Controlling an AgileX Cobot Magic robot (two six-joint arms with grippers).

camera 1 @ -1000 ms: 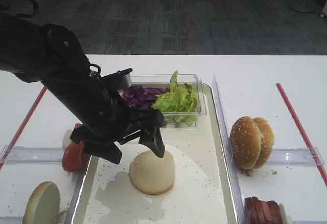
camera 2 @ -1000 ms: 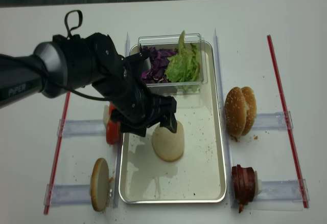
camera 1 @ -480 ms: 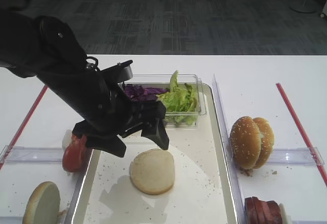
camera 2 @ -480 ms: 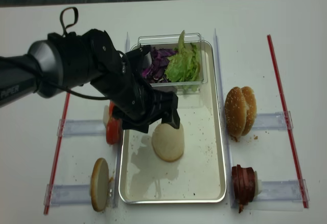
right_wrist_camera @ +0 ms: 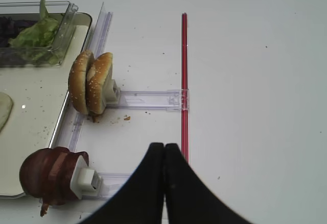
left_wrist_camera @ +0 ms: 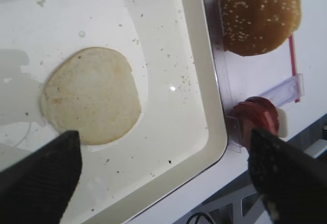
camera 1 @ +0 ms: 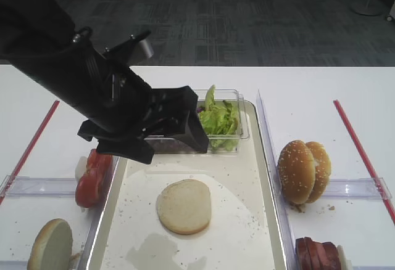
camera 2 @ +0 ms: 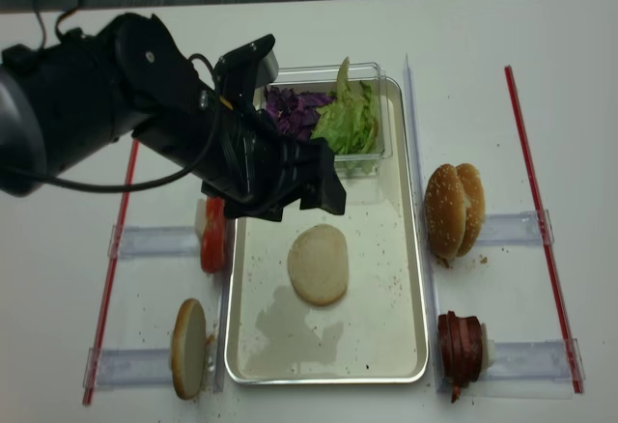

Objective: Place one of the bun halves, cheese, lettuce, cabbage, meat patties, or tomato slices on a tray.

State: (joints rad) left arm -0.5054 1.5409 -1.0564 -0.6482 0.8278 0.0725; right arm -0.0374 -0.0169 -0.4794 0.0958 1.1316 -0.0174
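step: clear away | left gripper point(camera 2: 285, 189): jaws wide, empty, above bun point(camera 2: 319, 264) | bun: flat, mid tray point(camera 2: 406, 249) | tip: lift straight, avoid tub point(camera 2: 372, 157) | right gripper point(right_wrist_camera: 164, 155): part open, off right

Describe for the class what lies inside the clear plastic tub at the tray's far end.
The tub holds green lettuce and purple cabbage. The left gripper covers part of the cabbage side.
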